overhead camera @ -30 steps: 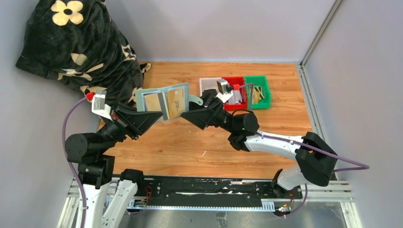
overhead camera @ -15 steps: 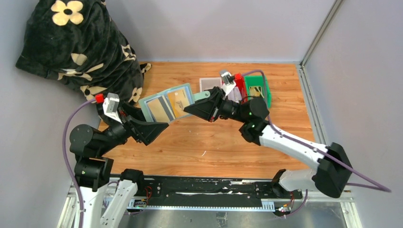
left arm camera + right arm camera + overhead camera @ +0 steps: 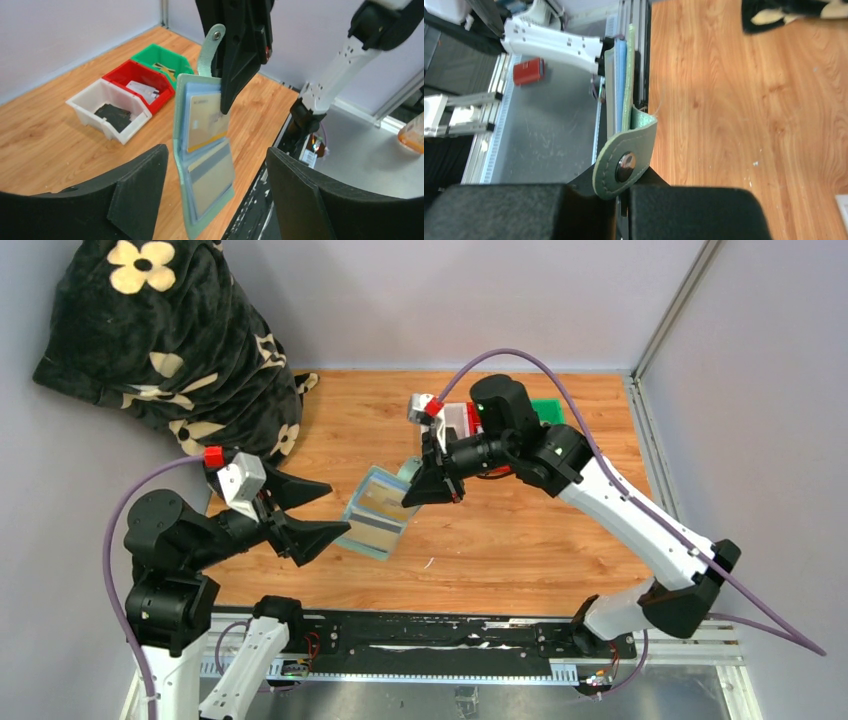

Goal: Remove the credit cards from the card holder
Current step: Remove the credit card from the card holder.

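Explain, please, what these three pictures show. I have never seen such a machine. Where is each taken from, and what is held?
This robot has two arms, the left arm and the right arm, bolted at the near edge of a wooden table. The wide picture comes from a fixed camera above them; the other two come from a camera on each wrist. Each arm ends in a two-finger claw. The right claw is shut on the upper edge of a green card holder, which hangs open. Its pockets hold a tan-gold card and, below it, a white card with a dark stripe. The left claw is open, facing the holder without touching it. Behind are a white bin, a red bin and a green bin; a black blanket lies in the corner.
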You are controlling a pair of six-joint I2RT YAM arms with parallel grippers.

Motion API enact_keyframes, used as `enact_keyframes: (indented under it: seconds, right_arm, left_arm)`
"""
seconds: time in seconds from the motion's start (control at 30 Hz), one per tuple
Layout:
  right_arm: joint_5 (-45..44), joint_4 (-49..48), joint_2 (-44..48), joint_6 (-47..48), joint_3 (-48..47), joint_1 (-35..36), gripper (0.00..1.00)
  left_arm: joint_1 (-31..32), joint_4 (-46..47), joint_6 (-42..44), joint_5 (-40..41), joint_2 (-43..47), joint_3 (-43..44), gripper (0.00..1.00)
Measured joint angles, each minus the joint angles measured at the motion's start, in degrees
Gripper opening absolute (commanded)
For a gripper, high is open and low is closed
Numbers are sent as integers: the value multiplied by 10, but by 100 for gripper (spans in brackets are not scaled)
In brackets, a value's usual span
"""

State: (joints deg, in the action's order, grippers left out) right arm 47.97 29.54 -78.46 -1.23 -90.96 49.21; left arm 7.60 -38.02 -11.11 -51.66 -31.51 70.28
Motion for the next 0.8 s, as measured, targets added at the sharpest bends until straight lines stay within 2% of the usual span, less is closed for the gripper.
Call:
enact_keyframes:
  seconds: [0.2, 0.37, 0.6, 0.73, 0.8]
  right_arm:
    - [12, 159, -72, 94, -100, 17, 0]
    - [17, 216, -124, 132, -181, 50, 0]
    - [18, 260, -181, 153, -252, 66, 0]
    - [19, 278, -208, 161, -286, 78, 0]
    - [23, 286, -221, 161, -305, 84, 1]
  left_arm:
    - [0, -23, 51, -48, -10, -37, 75]
    - [0, -30, 61, -83, -40, -61, 72]
    - [0, -38, 69, -112, -35, -89, 45]
    - [0, -42, 78, -120, -28, -104, 28]
    - [0, -42, 78, -124, -29, -110, 16]
